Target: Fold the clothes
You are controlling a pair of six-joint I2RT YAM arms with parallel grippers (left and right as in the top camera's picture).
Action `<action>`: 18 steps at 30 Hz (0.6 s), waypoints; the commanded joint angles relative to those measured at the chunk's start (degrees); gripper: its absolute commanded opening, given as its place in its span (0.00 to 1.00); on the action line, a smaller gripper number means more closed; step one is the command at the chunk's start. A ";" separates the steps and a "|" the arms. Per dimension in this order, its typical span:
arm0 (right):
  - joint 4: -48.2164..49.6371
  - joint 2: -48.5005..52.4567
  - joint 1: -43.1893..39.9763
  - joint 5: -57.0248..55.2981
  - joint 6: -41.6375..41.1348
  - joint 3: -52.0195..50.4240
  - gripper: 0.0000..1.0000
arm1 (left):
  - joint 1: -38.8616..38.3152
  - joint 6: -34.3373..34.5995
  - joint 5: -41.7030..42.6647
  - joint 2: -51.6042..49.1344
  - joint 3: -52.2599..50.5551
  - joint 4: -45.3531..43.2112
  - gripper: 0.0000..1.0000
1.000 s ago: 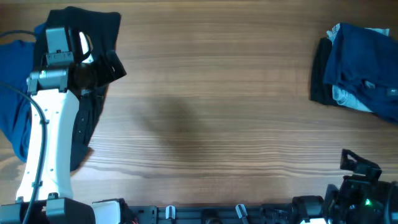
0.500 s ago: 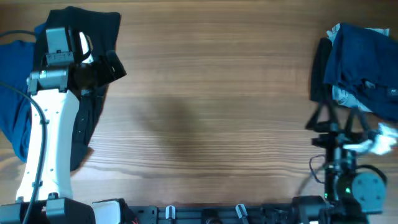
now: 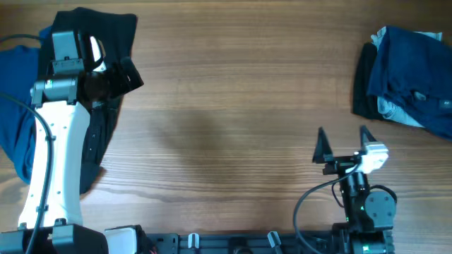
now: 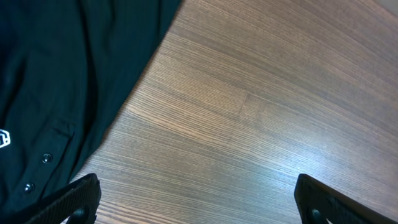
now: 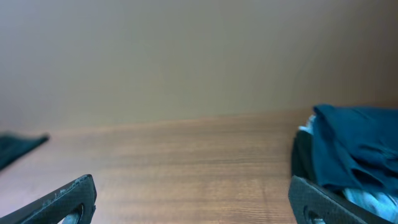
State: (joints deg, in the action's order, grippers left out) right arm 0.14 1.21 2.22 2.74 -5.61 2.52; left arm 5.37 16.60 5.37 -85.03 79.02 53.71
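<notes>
Clothes (image 3: 409, 70) piled aside, left claw (image 4: 196, 202) spread wide over black garment (image 3: 113, 28), seemingly clear, right claw (image 3: 343, 137) spread wide, empty

The left arm (image 3: 53, 176), at nine o'clock, is clad in a white shell, with a grey joint and a black cable (image 3: 48, 144) alongside. The right gripper (image 3: 342, 135), at five o'clock, is fitted with black pointed fingers (image 3: 321, 148), a white block (image 3: 374, 156) and a green light (image 3: 366, 208).

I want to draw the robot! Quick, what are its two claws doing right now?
Left gripper: open, holding nothing, over the edge of the black garment.
Right gripper: open, holding nothing.
</notes>
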 commanded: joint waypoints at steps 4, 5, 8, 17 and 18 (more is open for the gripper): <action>0.46 -1.03 0.17 4.98 8.76 -2.23 1.00 | 0.26 -1.20 -0.52 -0.17 -0.26 -0.15 1.00; 0.28 -1.03 0.17 4.20 8.59 -2.23 1.00 | 0.26 -1.18 -0.52 -0.17 -0.26 -0.13 1.00; 0.02 -1.03 0.17 1.97 8.57 -2.23 1.00 | 0.26 -1.20 -0.52 -0.17 -0.26 -0.13 1.00; 0.04 -1.01 0.17 1.55 8.61 -2.23 1.00 | 0.26 -1.20 -0.52 -0.17 -0.26 -0.13 1.00; 0.04 -1.01 0.17 1.55 8.61 -2.23 1.00 | 0.26 -1.20 -0.52 -0.17 -0.26 -0.13 1.00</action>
State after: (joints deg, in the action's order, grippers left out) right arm 0.08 1.10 2.22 5.21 1.85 0.45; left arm 5.37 16.58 5.37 -85.06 79.02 53.71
